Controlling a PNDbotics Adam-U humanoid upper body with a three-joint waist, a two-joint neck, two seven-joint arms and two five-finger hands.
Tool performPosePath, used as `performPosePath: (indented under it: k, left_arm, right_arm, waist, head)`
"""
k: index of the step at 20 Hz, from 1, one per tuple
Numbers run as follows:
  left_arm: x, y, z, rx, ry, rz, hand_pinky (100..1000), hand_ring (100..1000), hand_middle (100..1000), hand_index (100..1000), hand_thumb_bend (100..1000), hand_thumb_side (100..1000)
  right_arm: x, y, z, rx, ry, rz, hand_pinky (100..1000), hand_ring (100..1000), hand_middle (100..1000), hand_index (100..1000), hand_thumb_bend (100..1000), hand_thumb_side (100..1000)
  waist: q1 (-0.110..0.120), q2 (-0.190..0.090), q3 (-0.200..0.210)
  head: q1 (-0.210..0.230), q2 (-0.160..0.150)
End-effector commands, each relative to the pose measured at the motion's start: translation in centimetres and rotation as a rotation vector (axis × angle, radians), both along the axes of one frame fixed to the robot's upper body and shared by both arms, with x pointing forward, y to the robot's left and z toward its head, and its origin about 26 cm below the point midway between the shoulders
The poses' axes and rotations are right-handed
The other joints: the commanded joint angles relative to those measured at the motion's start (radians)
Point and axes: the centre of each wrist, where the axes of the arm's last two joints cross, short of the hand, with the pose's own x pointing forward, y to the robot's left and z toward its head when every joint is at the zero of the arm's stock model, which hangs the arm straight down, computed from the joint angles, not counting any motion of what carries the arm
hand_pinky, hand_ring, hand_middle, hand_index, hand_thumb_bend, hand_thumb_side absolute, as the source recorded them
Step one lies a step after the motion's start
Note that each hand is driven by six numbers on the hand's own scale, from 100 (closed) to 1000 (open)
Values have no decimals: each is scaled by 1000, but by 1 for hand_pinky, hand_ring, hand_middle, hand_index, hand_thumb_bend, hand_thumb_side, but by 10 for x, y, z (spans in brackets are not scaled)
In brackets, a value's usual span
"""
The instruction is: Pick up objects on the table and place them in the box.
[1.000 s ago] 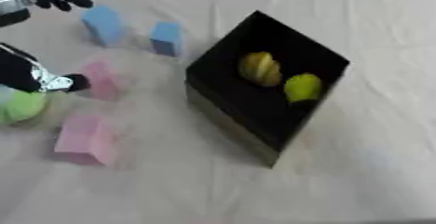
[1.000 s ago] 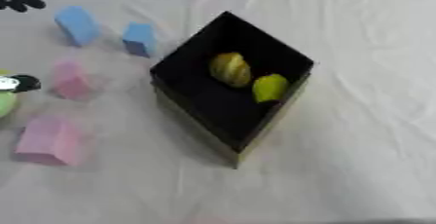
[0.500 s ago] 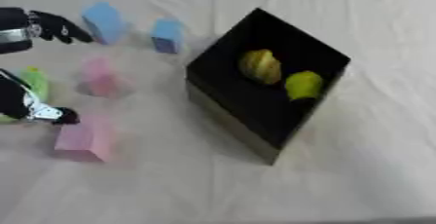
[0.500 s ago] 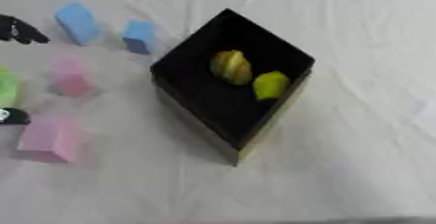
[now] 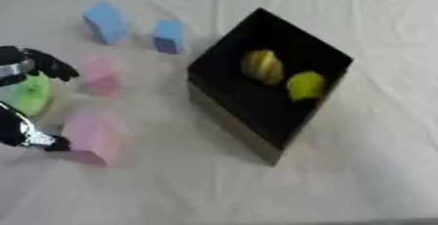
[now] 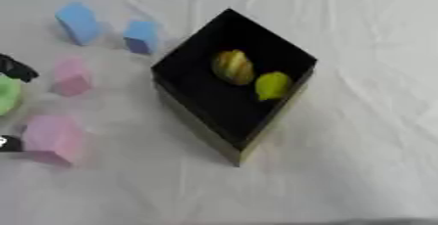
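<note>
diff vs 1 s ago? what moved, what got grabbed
The left hand has come down, open, near the green object at the table's left edge and holds nothing. The pink blocks, blue blocks and the black box with its two yellow fruits stayed put.

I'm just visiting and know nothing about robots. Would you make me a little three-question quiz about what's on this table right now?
1. True or false: the black box already has two yellowish things lying in it.
2. How many pink blocks and how many blue blocks stand on the cloth outside the box?
3. What does the robot's left hand have its fingers around? A) a blue block B) a green object C) nothing

Key
1. True: a striped yellow fruit and a yellow-green fruit.
2. Two pink blocks, two blue blocks.
3. C, nothing.
</note>
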Motion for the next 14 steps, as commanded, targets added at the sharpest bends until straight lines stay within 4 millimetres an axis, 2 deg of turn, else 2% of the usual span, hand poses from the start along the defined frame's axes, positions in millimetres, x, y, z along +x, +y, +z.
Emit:
performPosePath:
  k: [1,7,14]
  left_arm:
    - [-2,-2,3,6,0,16,913,893,828,930,712,321]
    - [-2,-8,-3,-17,40,18,912,896,835,937,715,315]
    - [-3,-9,-14,-19,99,37,912,888,838,933,731,233]
  right_arm:
    - [-2,0,7,-23,-20,1,867,821,581,767,100,550]
    - [-2,1,6,-21,-14,4,868,821,580,768,100,550]
    - [-1,2,5,-18,-8,9,869,822,579,768,100,551]
  waist:
    - [6,-8,-2]
    - [3,-8,-5]
    - [4,-4,-8]
  head:
    - [5,-3]
    - [9,-1]
    - [10,1]
